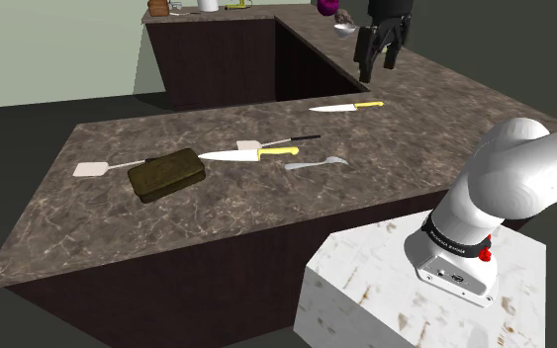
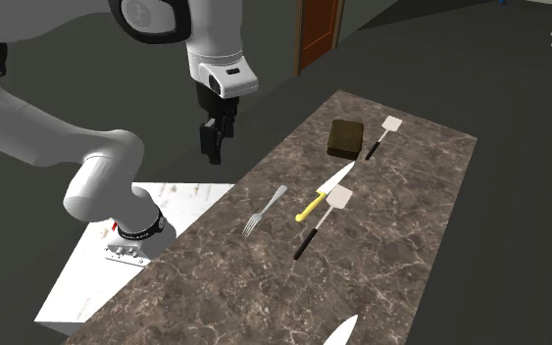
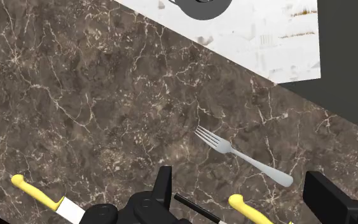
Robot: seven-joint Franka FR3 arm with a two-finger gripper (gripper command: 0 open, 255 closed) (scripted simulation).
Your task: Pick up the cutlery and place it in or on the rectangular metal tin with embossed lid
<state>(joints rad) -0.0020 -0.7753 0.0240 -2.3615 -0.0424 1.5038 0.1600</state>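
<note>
A grey fork lies flat on the brown marble counter, and it also shows at the counter's stand-side edge. The tin is a dark olive rectangular box with a patterned lid, resting further along the counter. My black gripper hangs open high above the counter's stand-side edge, holding nothing. In the wrist view the fork lies far below the spread fingers, just ahead of the gripper.
A yellow-handled knife and a black-handled spatula lie between fork and tin. A white spatula sits beyond the tin. A second yellow-handled knife lies toward the far counter, where bowls stand. The white stand adjoins the counter.
</note>
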